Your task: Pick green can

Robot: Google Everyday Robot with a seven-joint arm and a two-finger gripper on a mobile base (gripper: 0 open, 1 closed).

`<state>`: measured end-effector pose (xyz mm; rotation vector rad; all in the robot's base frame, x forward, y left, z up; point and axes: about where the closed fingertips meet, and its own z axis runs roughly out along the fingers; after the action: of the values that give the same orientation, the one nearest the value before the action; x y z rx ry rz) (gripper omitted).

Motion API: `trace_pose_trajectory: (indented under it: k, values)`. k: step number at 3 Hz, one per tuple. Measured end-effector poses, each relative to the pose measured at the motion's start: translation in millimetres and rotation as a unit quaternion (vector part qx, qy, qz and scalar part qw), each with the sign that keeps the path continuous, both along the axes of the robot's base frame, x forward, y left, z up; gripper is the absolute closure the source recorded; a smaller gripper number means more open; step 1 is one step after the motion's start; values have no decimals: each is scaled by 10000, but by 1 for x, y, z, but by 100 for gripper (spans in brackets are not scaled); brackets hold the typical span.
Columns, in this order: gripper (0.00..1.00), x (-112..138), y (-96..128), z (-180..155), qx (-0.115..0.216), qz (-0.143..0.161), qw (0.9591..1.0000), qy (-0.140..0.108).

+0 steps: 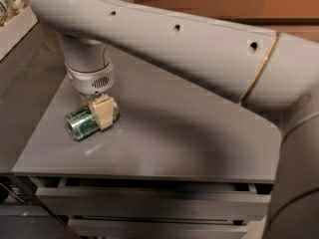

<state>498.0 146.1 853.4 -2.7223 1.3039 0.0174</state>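
Note:
The green can (79, 124) lies on its side at the left part of the grey table (189, 138), its silver end facing front left. My gripper (99, 117) comes down on it from above, under the white wrist (89, 78). One tan finger (103, 112) crosses the can's near side. The other finger is hidden behind the can. The gripper is closing on the can. I cannot tell whether the can still touches the table.
My large white arm (199, 49) spans the upper view from the right. Grey drawers (149, 198) sit below the table's front edge. A white box with packaged items (12, 9) stands at the far left. A lower grey surface (20, 83) lies to the left.

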Motion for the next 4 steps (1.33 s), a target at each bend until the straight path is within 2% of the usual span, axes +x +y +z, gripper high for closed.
trace_pose_trajectory:
  k: [1,2,4]
  values:
    - [79,0,-3,2,-3,12,10000,-37]
    - [100,-3,-1,23,106,-12,9999,-133]
    - [100,-6,9,97,527,200,9977,-388]
